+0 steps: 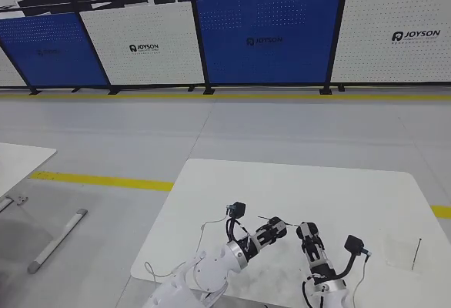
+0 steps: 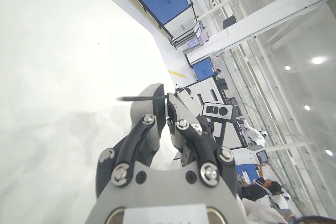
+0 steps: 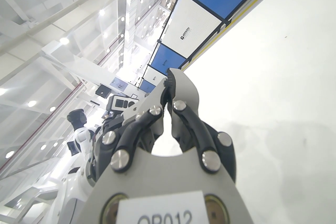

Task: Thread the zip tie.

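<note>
A thin black zip tie (image 1: 268,219) hangs just above the white table (image 1: 302,185), near its middle. My left gripper (image 1: 278,227) is shut on it. In the left wrist view the tie (image 2: 139,98) sticks out sideways from between the closed fingers of my left gripper (image 2: 165,97). My right gripper (image 1: 305,229) sits tip to tip with the left one, and its body (image 2: 183,95) shows right behind the left fingers. In the right wrist view my right gripper (image 3: 169,80) has its serrated pads pressed together. I cannot tell whether the tie's other end is between them.
A second black zip tie (image 1: 417,253) lies on a clear sheet (image 1: 399,250) at the table's right side. The table's front edge runs well below both grippers in the top view. A separate table (image 1: 10,162) stands far left across the floor.
</note>
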Robot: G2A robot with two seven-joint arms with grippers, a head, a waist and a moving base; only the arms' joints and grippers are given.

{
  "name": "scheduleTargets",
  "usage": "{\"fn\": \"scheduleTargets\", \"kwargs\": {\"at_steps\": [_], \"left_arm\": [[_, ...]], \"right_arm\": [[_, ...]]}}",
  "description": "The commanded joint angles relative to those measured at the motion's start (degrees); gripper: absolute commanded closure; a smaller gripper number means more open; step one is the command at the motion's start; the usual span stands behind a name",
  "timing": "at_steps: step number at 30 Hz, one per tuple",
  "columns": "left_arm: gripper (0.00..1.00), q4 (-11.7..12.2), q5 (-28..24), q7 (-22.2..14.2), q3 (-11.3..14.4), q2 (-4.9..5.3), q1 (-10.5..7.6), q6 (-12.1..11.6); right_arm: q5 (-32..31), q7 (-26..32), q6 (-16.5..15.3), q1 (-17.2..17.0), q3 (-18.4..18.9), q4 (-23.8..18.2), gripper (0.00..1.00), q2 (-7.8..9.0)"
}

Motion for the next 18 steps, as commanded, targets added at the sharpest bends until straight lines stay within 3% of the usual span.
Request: {"fn": "scheduleTargets", "kwargs": {"at_steps": [1, 10, 18], "left_arm": [[1.0, 0.1, -0.01, 0.1, -0.01, -0.02, -0.02, -0.01], [0.84, 0.3, -0.09, 0.11, 0.09, -0.12, -0.21, 0.15], [0.89, 0.51, -0.12, 0.39, 0.12, -0.2, -0.28, 0.32]], "right_arm": [[-0.11, -0.16, 0.06, 0.04, -0.02, 0.12, 1.0, -0.02], [-0.72, -0.21, -0.11, 0.05, 0.01, 0.3, 1.0, -0.06], [-1.27, 0.03, -0.27, 0.06, -0.07, 0.37, 1.0, -0.07]]}}
